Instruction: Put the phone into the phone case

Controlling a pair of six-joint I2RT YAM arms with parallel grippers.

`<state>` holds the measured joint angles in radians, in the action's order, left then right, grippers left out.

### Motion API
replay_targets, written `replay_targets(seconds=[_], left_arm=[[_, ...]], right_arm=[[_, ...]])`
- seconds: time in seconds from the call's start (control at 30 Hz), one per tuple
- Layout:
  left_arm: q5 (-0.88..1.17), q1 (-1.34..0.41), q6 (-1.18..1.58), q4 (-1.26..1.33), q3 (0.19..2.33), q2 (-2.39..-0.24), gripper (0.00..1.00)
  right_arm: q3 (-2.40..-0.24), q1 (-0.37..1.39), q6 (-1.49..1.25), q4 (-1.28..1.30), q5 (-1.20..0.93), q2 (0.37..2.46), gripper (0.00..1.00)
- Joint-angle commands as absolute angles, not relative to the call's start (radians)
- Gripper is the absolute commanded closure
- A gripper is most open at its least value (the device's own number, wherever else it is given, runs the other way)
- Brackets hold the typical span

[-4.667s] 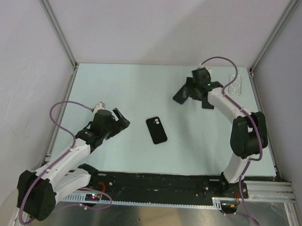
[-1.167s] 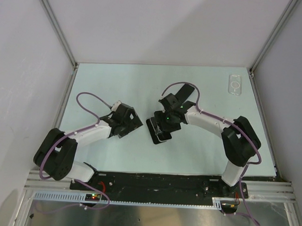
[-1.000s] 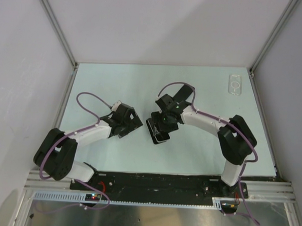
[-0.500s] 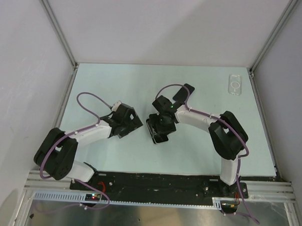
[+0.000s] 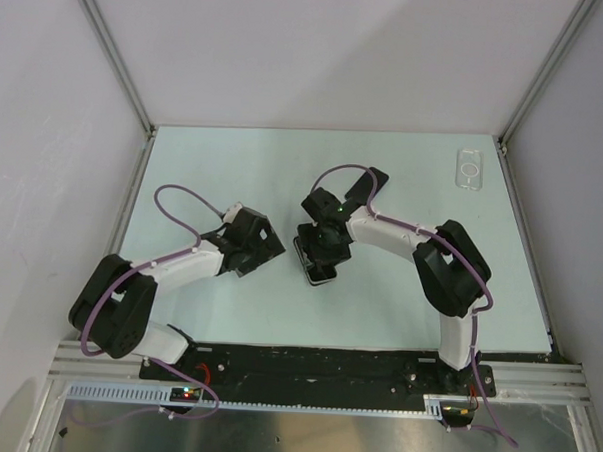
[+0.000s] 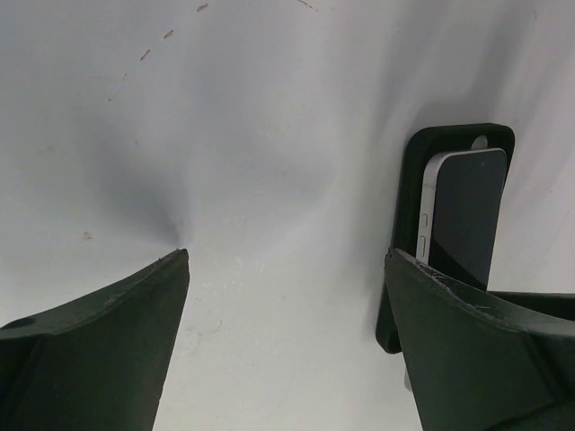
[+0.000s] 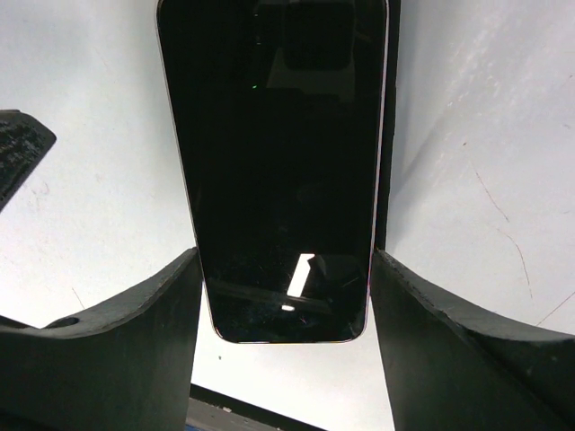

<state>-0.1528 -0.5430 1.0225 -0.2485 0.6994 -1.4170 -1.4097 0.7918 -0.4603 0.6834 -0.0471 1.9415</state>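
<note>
A pale green counter [image 5: 234, 163] is boxed in by plain white walls [image 5: 319, 57], with aluminium posts [image 5: 114, 53] rising from its far corners. The light is soft and even.

I am holding the black phone [image 5: 318, 272] at centre with the right gripper; the left gripper [image 5: 265, 243] is moving in from lower left.

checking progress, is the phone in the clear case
No, the phone case lies empty in the far right corner; the phone sits between the fingers of the right end effector.
</note>
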Motion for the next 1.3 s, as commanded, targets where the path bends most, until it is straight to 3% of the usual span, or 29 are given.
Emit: replay_targets(seconds=[0.0,0.17,0.53,1.03,1.27], left_arm=[[-0.155,-0.55,1.02,-0.226,0.708,-1.418,0.07],[-0.142,-0.551,1.014,-0.22,0.708,-1.418,0.07],[-0.11,-0.567,1.012,-0.206,0.701,-1.426,0.11],[-0.075,-0.611,1.059,-0.19,0.715,-1.48,0.32],[-0.063,-0.613,1.052,-0.184,0.738,-1.498,0.39]], right_arm=[[-1.46,0.793,-0.474,0.679,-0.013,1.938,0.27],[-1.455,0.796,-0.474,0.668,-0.012,1.915,0.12],[-1.399,0.752,-0.482,0.612,-0.034,1.785,0.12],[-1.354,0.591,-0.396,0.429,-0.234,1.858,0.42],[-1.347,0.589,-0.395,0.4,-0.256,1.905,0.49]])
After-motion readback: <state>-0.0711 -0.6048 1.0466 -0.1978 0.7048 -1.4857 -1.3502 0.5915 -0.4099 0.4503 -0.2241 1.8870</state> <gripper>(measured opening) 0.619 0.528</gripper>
